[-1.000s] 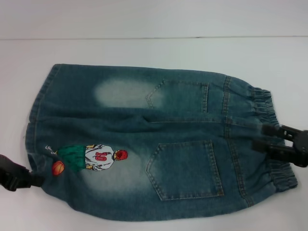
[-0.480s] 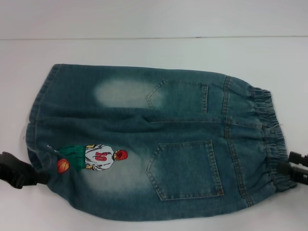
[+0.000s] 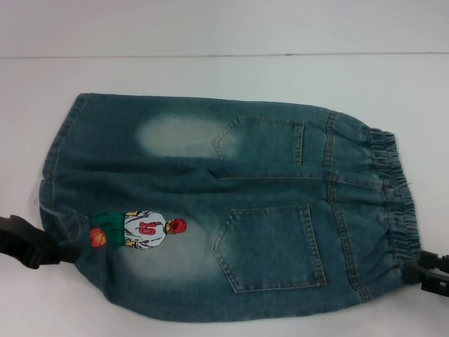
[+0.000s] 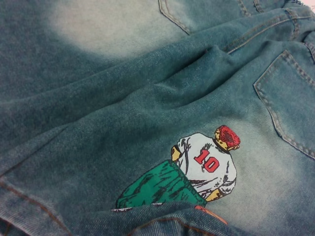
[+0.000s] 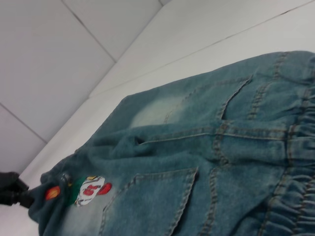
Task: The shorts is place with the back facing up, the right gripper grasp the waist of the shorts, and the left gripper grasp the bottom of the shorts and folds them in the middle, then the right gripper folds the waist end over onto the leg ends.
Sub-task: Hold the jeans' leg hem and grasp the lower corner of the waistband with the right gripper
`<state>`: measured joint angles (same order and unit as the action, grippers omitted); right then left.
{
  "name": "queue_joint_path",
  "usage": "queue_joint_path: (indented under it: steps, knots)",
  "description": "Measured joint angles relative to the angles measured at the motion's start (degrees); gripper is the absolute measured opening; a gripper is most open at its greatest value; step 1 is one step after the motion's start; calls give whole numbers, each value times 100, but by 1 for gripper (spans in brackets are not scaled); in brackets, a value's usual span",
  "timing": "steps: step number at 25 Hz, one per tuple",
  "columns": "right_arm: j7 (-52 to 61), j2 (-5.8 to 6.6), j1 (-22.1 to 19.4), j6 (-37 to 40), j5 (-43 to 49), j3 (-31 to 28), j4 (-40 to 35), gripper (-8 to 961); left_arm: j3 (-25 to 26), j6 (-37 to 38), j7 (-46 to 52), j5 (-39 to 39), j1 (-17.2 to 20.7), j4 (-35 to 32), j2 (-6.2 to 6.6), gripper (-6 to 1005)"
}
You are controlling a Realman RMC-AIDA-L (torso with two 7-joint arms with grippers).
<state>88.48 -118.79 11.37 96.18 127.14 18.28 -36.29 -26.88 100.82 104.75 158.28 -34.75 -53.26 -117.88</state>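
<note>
The denim shorts [image 3: 224, 210] lie flat with the back pockets up, the elastic waist [image 3: 393, 203] to the right and the leg ends to the left. A basketball-player print [image 3: 144, 230] marks the near leg and also shows in the left wrist view [image 4: 204, 162]. My left gripper [image 3: 42, 246] presses into the near leg's hem, which bunches and curls over it. My right gripper [image 3: 421, 274] sits at the waist's near corner, open, one finger on each side of the band. The right wrist view shows the shorts [image 5: 197, 147] and, far off, the left gripper [image 5: 12, 189].
The shorts rest on a white table [image 3: 210, 77] whose far edge runs across the top of the head view, with a pale tiled wall behind it. Bare table surface surrounds the shorts on the far side and the left.
The right gripper slid from the middle of the waistband toward its near corner. The left gripper pushed in against the hem, shifting the basketball print slightly right.
</note>
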Motion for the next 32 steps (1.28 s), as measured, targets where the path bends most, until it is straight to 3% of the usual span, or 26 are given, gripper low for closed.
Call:
queue_joint_path:
  steps: [8,32]
  knots:
    - [41,59,-71,88,4,-336,-28,912,32,6,1,0,47,0,27,79]
    - [251,85,34,-71,250,-320,0,888,87,79,10,0,78,0,76,80]
